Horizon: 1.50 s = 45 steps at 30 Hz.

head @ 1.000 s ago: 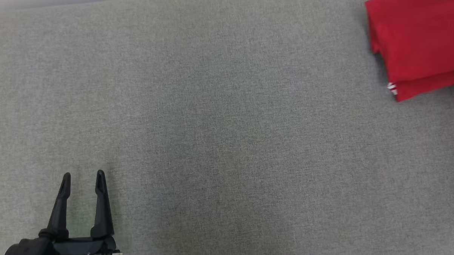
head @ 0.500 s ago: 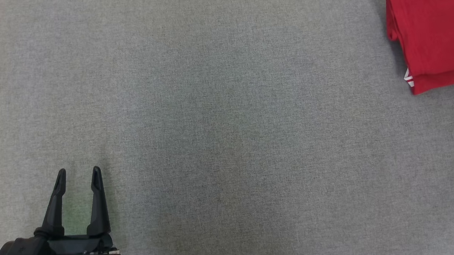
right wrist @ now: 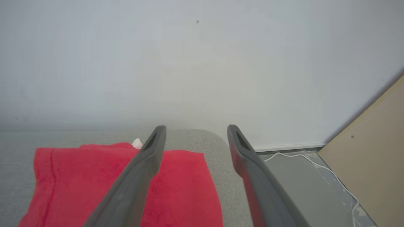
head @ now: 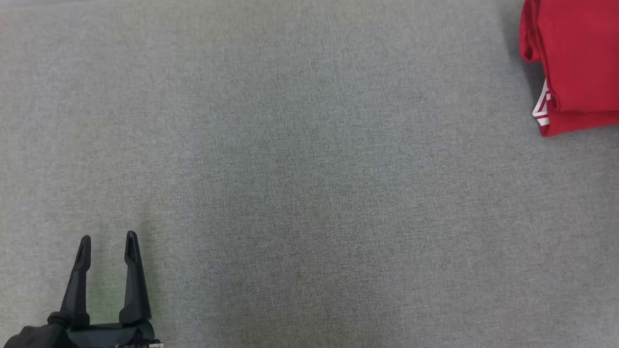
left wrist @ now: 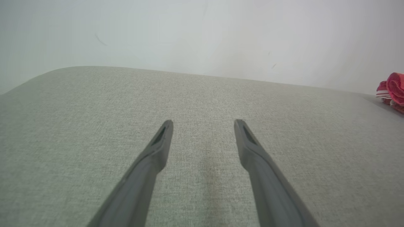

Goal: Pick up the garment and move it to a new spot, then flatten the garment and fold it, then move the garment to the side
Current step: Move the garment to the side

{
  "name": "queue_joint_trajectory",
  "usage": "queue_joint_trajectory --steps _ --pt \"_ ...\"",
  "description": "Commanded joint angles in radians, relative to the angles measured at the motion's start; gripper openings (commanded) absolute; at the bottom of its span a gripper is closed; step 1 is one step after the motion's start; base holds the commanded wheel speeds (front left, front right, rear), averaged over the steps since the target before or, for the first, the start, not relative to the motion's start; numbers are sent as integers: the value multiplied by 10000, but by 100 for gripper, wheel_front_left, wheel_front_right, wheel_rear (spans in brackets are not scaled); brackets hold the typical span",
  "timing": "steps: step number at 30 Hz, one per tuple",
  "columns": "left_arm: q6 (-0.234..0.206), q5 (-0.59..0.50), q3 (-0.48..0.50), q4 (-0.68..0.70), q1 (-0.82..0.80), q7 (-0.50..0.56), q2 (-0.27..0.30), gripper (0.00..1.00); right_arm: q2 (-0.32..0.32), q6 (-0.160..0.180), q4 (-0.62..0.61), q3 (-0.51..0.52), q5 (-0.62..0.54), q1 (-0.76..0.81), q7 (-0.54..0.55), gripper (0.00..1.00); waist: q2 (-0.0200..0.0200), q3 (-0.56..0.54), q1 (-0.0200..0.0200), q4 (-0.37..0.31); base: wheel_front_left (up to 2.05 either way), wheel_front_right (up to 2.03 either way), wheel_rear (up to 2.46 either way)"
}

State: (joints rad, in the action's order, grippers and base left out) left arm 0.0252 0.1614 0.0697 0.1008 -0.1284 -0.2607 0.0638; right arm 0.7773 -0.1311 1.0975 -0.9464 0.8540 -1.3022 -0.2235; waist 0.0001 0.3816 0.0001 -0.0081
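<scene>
Plainly, the left claw (head: 108, 236) stands wide, its two dark fingers spread with nothing between them; it sits at the lower left of the head view, over the bare grey woven cover of the counter (head: 309, 174); in its own wrist view its tips frame only that cover, with a pale wall (left wrist: 202, 31) behind. Likewise the right claw (right wrist: 196, 126) is spread wide and holds nothing; in its wrist view its fingers point over the counter's rounded corner; one finger crosses in front of the red folded garment (right wrist: 63, 183), though I cannot tell whether it touches the cloth. Outward from there, the garment lies on the counter in a folded stack at the far right of the head view, cut by that view's right edge and well apart from the left claw; white stripes (head: 541, 112) show at its near left corner; a small white tag (right wrist: 137, 143) peeps out at its far edge in the right wrist view. Beyond the counter's corner are a grey floor (right wrist: 293, 189), a white cable (right wrist: 315, 164) trailing across it, and a tan board (right wrist: 372, 151) at the right.
</scene>
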Motion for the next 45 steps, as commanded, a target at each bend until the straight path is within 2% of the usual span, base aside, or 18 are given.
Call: queue_joint_trajectory --steps 1,8,14,20,26,31,39,45 --pt "19 132 35 -79 26 -34 1 100 -90 7 -141 65 118 202 -161 100 -1 -262 -1 2 0 0 0" --pt "-8 292 49 -380 301 -34 -72 100 -428 7 -1287 985 458 1205 -431 100 -1 -1091 -1 102 0 0 0" --pt "-8 366 -10 -611 499 -35 -104 100 -925 7 -2654 2857 -274 2856 -417 100 -1 -1820 -1 278 0 0 0" --pt "-19 397 -145 -834 645 -34 -119 100 -2045 7 -3829 4726 -1663 4977 -418 100 -1 -2523 -1 438 0 0 0" --pt "-34 498 -249 -1063 771 -34 -120 100 -3300 7 -4903 6157 -3099 6751 -419 100 -1 -3140 -1 606 0 0 0" --pt "-7 603 -243 -1250 963 -34 -124 100 -4139 7 -5835 6629 -4102 8028 -420 100 -1 -3508 -1 676 0 0 0" --pt "-81 742 -344 -1406 1165 -34 -126 100 -4989 7 -7120 6598 -4688 9745 -420 100 -1 -3912 -1 787 0 0 0" --pt "-230 296 -419 -1416 1354 -34 -128 100 -5563 7 -8018 6919 -5535 11024 -419 100 -1 -4116 -1 856 0 0 0"
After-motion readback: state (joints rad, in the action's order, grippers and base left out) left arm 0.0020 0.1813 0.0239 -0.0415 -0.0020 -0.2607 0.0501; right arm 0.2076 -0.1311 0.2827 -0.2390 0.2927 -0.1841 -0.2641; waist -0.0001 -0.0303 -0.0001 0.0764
